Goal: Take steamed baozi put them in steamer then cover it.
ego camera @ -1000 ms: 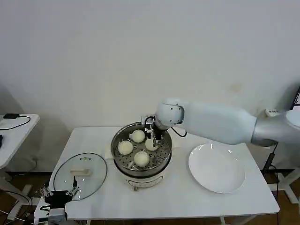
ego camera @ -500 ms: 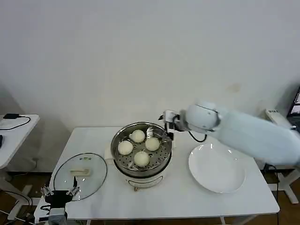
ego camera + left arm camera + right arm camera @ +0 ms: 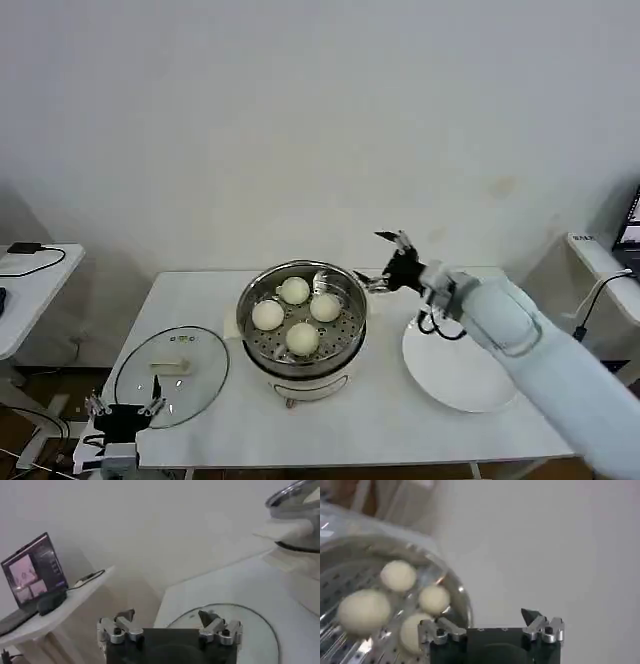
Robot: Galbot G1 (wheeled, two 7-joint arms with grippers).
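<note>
White rectangular worktop (image 3: 400,420): carries every item listed below.

Round shiny stainless-steel steamer (image 3: 300,352) with perforated tray and white base: stands mid-worktop, uncovered. It lies to the left of the right hand and slightly below it; in the right wrist view its rim (image 3: 462,597) sits just ahead of that hand's fingers.

Flat round white plate (image 3: 470,375): on the worktop to the right of the steamer, bare, under the right forearm, nearer the robot than the right hand.

Round clear glass lid (image 3: 170,375) with a white handle: lies flat on the worktop left of the steamer, directly ahead of the left hand; in the left wrist view its rim (image 3: 260,625) shows just beyond the fingers.

Right hand (image 3: 386,258): raised above the worktop, beside the steamer's right rim, apart from it. Fingers spread, holding nothing.

Left hand (image 3: 124,408): raised above the near left corner of the worktop, at the near edge of the lid. Fingers spread, empty.

Four small round cream-white steamed baozi (image 3: 302,338): all on the steamer's tray, clustered but separate, left of the right hand and clear of its fingers; also visible in the right wrist view (image 3: 364,611).
</note>
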